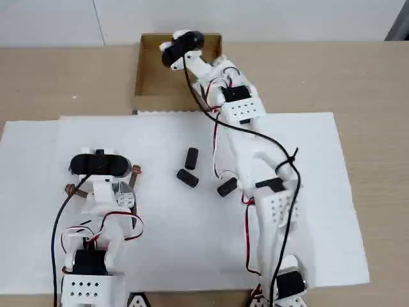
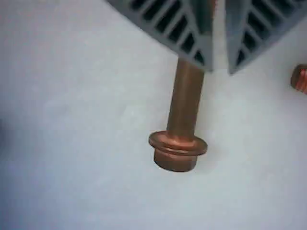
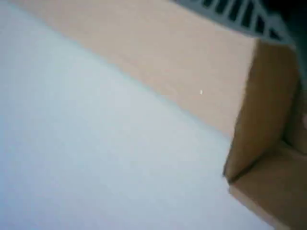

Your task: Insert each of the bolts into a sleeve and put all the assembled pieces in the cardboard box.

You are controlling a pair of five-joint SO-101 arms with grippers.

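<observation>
Jaws of the left gripper (image 2: 219, 67) have yet to clamp the bolt (image 2: 183, 120) by its shank — then best lift it level toward a sleeve (image 1: 191, 158).

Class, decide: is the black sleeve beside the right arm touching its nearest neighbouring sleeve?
Apart. High view shows white paper between that sleeve and the neighbouring sleeve.

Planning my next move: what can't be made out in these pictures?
Box contents: high view, the right hand covers part of the inside.
Bolt tip: left wrist view, hidden under the left hand.
Second bolt: left wrist view, cut off by the edge.
</observation>
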